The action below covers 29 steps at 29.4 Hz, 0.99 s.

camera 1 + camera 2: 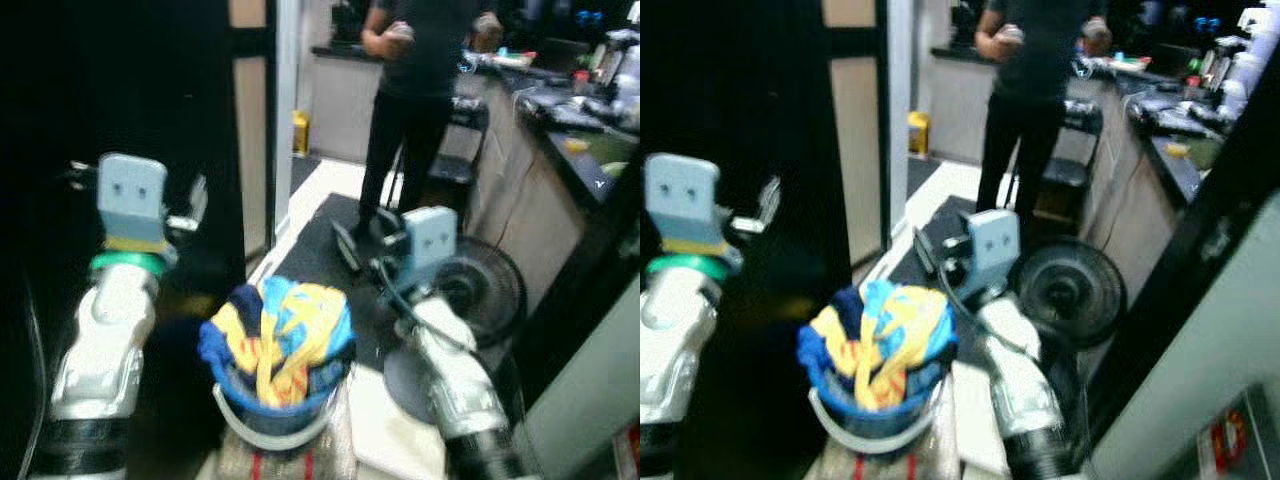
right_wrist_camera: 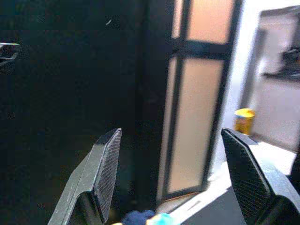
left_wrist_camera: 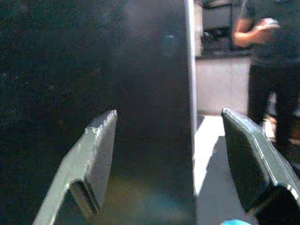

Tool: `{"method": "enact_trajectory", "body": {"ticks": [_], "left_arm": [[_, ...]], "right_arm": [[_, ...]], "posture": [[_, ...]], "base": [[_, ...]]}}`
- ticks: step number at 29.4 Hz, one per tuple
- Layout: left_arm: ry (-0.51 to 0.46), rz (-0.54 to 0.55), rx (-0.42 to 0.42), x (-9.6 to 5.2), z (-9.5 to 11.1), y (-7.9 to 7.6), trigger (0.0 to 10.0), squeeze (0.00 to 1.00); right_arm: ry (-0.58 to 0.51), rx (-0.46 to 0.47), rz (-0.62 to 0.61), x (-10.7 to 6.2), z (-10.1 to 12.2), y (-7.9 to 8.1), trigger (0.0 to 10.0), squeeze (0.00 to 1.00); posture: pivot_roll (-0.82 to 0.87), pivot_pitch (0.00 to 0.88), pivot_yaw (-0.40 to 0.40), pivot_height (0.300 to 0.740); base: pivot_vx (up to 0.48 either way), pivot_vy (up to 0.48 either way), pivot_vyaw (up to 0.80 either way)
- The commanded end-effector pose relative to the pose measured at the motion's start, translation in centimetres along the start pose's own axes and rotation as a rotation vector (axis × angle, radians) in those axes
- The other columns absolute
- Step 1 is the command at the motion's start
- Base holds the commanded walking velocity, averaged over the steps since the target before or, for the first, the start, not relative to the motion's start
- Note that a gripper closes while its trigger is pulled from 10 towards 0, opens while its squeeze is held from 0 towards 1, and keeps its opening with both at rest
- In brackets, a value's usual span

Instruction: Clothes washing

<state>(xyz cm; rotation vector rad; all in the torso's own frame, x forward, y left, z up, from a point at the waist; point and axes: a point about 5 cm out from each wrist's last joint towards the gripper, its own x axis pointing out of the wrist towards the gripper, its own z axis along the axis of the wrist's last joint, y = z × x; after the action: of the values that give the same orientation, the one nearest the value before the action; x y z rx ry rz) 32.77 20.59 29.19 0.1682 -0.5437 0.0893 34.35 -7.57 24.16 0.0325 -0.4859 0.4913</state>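
Nearest the camera, a blue bucket point(image 1: 275, 395) with a pale handle is sitting just below the robot's head, between the 2 silver arms, heaped with clothes point(image 1: 280, 335) in yellow and blue. It appears to be resting on a light, striped support whose nature cannot be made out.

The left claw point(image 3: 168, 154) is pointing toward a dark panel point(image 1: 170, 90), its 2 black fingers spread wide and grasping nothing. The right claw point(image 2: 183, 173) is likewise released and carrying nothing, its fingers parted and facing a door with frosted panes point(image 2: 197, 117); a scrap of the blue and yellow laundry is showing at the edge of its wrist view.

Beyond the right arm, a black floor fan point(image 1: 485, 290) is standing on the floor beside a dark mat point(image 1: 330, 250). Farther off, a small yellow container point(image 1: 300, 130) is standing by the wall. Farthest, a person point(image 1: 420, 90) in dark clothing is standing at a kitchen bench point(image 1: 560, 140) crowded with items too blurred to name.

Judged step: transport, with the load being carried toward a washer, which cannot be identified among these views. The next move is likely calling for reaching the machine, then lowering 1 claw into the heap and closing on a garment.
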Motion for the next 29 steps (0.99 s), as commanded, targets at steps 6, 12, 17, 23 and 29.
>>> {"method": "enact_trajectory", "body": {"ticks": [6,12,17,23,29], "left_arm": [[0.016,-0.027,0.000,-0.2,-0.5,-0.8,10.0,0.00],[0.043,-0.042,-0.012,-0.5,-1.2,-1.1,10.0,0.00],[0.061,-0.054,-0.011,-0.6,-1.6,-1.4,10.0,0.00],[0.105,-0.092,-0.010,-0.9,-2.5,-1.9,10.0,0.00],[0.220,-0.173,-0.017,-2.8,-5.4,-3.7,10.0,0.00]], "right_arm": [[0.029,-0.005,-0.056,-0.6,-0.5,-1.4,10.0,0.00],[0.094,0.008,-0.106,-1.3,-2.0,-2.4,10.0,0.00],[0.121,-0.022,-0.146,-1.9,-2.6,-3.2,10.0,0.00],[0.172,-0.068,-0.154,-2.5,-3.9,-3.4,10.0,0.00],[0.272,-0.106,-0.161,-4.3,-6.7,-3.2,10.0,0.00]], "posture": [[0.03,0.000,-0.012,0.740],[0.03,0.000,-0.010,0.740],[0.02,0.002,-0.005,0.740],[0.02,0.010,0.000,0.740],[0.03,0.028,0.005,0.740]], "base": [[0.480,0.000,0.00],[0.364,0.000,-0.55],[0.340,0.000,-0.48],[0.085,0.000,0.00],[0.000,0.000,0.00]]}}
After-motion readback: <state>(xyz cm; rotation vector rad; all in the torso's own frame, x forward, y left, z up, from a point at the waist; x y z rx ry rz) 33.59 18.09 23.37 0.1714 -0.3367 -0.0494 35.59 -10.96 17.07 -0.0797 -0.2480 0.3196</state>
